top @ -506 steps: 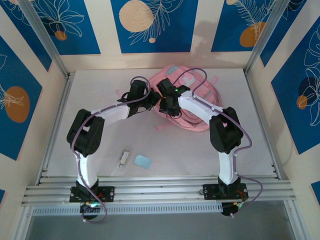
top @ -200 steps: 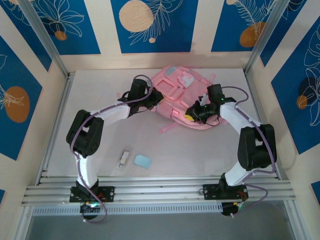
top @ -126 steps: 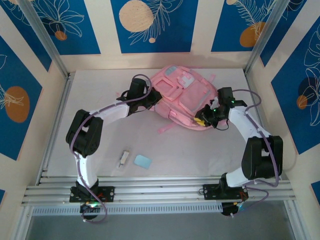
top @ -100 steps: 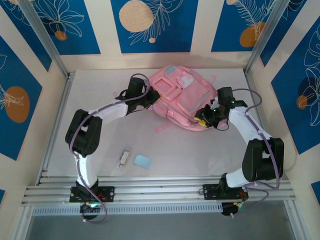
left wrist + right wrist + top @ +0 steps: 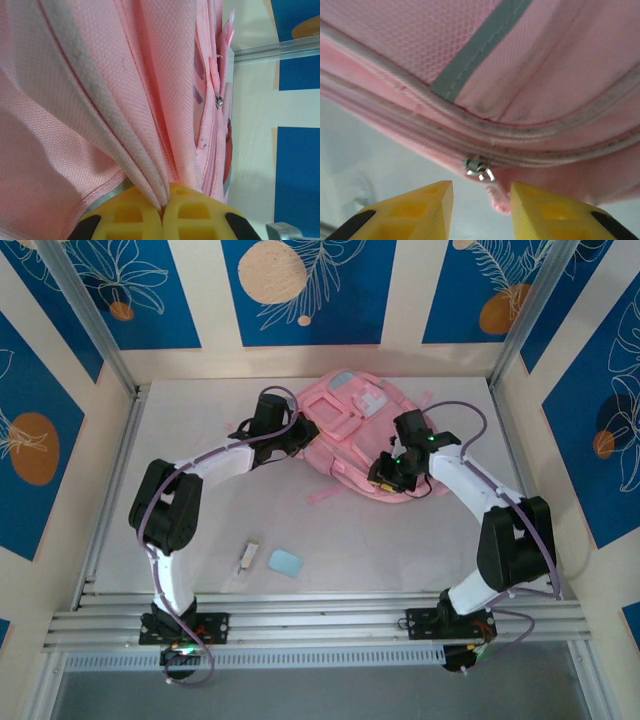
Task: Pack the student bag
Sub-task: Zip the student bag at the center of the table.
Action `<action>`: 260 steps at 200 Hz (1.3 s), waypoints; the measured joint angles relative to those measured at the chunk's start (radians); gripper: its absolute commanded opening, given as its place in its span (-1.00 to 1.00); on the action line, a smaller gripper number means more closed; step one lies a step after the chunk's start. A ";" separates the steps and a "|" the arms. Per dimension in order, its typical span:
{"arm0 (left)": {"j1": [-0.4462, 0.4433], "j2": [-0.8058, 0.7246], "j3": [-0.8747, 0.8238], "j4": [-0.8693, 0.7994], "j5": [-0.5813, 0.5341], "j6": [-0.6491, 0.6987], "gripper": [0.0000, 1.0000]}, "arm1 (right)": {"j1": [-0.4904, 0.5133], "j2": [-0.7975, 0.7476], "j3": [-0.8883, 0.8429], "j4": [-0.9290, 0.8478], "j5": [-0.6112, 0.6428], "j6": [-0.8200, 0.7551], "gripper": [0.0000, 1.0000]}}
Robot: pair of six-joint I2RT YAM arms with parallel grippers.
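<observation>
Pink bag [image 5: 352, 428] lies at far middle of white table [image 5: 200, 510]; my left gripper [image 5: 162, 212] pinches a fold of its fabric; my right gripper [image 5: 481, 197] part open, holding nothing, zip pull [image 5: 479, 167] just past its tips; walls [image 5: 300, 290] blue-and-cream, leaf outlines, orange discs.

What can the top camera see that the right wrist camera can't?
Top camera: the whole student bag, both arms, the left claw at its edge, and a small blue thing on the table. Right wrist camera: a tiny silver zipper pull just ahead of the open yellow fingers, plus a grey-blue stripe. Both: pink bag fabric and the right claw.
</observation>
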 measured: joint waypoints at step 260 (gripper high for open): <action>0.050 0.245 0.366 -0.200 0.001 0.173 -1.00 | 0.018 0.031 0.048 -0.077 0.047 -0.147 -1.00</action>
